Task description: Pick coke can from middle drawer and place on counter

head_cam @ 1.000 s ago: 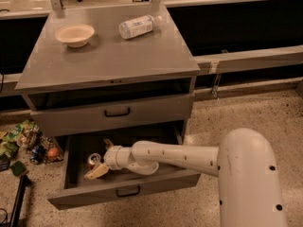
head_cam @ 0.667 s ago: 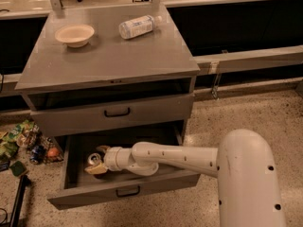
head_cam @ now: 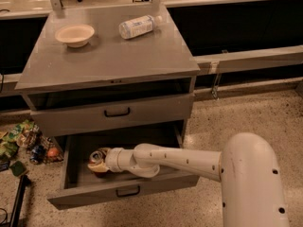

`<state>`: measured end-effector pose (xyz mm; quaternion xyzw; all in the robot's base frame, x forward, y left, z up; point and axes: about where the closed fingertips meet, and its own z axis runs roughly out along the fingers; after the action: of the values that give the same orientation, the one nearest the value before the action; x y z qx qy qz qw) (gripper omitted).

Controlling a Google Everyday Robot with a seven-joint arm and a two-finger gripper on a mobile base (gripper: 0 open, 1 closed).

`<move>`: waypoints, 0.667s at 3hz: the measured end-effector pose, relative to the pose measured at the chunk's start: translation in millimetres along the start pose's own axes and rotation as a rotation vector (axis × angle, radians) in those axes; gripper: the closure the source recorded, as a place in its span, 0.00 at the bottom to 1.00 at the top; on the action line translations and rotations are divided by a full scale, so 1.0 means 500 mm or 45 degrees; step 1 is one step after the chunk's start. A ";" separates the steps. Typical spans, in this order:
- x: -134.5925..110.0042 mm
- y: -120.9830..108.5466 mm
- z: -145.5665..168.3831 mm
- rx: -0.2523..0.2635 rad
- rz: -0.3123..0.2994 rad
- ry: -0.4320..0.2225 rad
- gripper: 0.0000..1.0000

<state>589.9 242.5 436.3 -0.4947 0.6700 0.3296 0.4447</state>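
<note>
**Can at the gripper's tip, down in the open drawer**

The coke can (head_cam: 97, 156) sits right at the tip of the gripper (head_cam: 96, 162), touching it or very nearly. Both are inside the pulled-out middle drawer (head_cam: 161, 184), toward its left half. Whether the gripper has clamped on the can or merely sits against it, I cannot tell; the two blur together there. The can shows a pale silver top and a dark red body, and it seems to lean a little rather than stand straight.

The white arm (head_cam: 180, 161) runs off to the gripper's right, over the drawer's front edge, to the big rounded body at the lower right. Just below the gripper, on the drawer front, is a black loop handle (head_cam: 128, 191).

Above the gripper is a shut upper drawer (head_cam: 156, 109) with its own black handle (head_cam: 117, 112). Higher still is the counter (head_cam: 113, 60). On it, far above the gripper and slightly left, stands a cream bowl (head_cam: 75, 34). Up and to the right of that lies a clear plastic bottle (head_cam: 138, 26) on its side, well apart from the bowl.

Left of the gripper, outside the drawer, a heap of coloured packets (head_cam: 23, 141) lies on the speckled floor (head_cam: 246, 117).

Count: one can, one bowl, one bottle, two drawers, two handles.
</note>
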 end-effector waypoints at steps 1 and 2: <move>-0.025 -0.016 -0.038 0.054 0.006 -0.094 1.00; -0.067 -0.046 -0.086 0.070 0.031 -0.166 1.00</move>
<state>603.9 210.2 483.8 -0.4515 0.6544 0.3482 0.4967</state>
